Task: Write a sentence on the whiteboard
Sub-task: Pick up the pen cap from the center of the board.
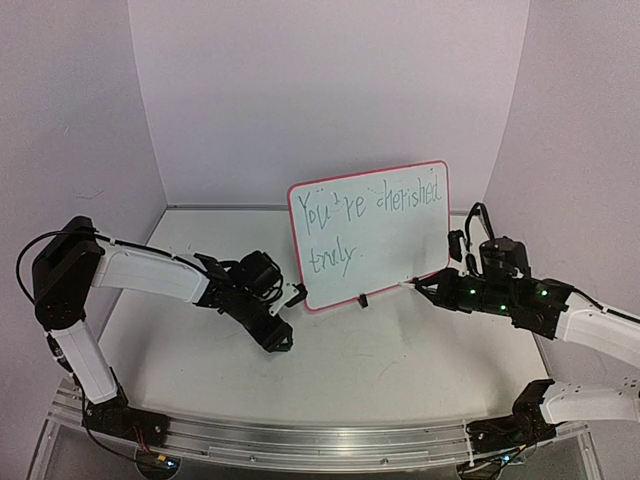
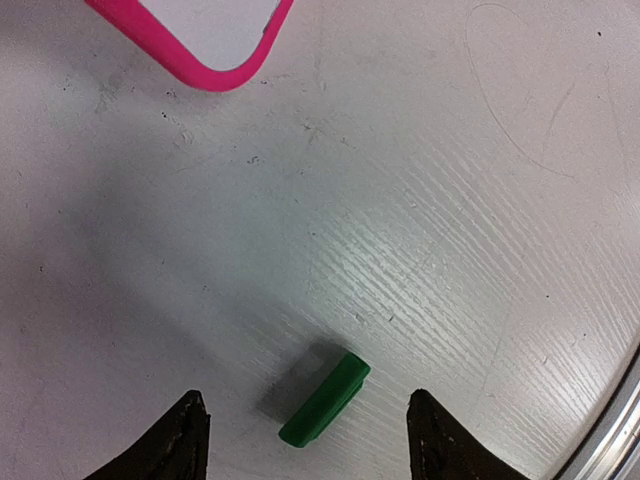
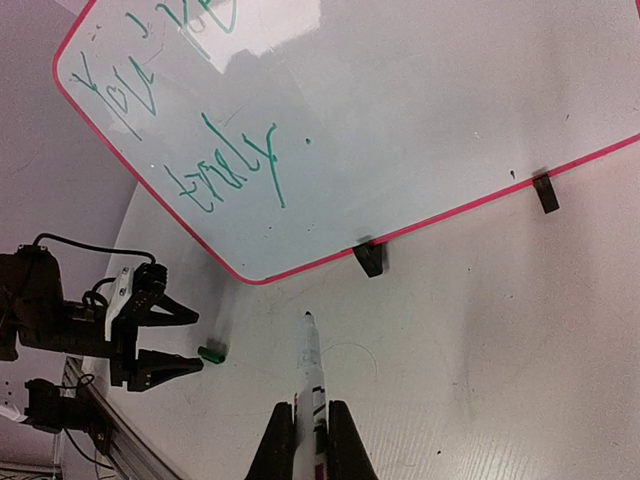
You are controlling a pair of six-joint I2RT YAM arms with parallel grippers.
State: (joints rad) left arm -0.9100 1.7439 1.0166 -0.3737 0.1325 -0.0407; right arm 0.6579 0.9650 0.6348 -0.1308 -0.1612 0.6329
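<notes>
The whiteboard (image 1: 400, 250) stands on its two black feet at the far middle of the table (image 1: 400, 370); the sentence (image 1: 398, 198) is on it in green, in two lines. The left end effector (image 1: 277, 338) hangs low by the board's left bottom corner; its fingers are apart, and a small green cap (image 2: 325, 400) lies on the table between them. The right end effector (image 1: 425, 285) is clamped on a white marker (image 3: 310, 370); the tip points at the board's bottom edge, near it but not touching.

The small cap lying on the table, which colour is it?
Green. The cap shows best in the left wrist view.
</notes>
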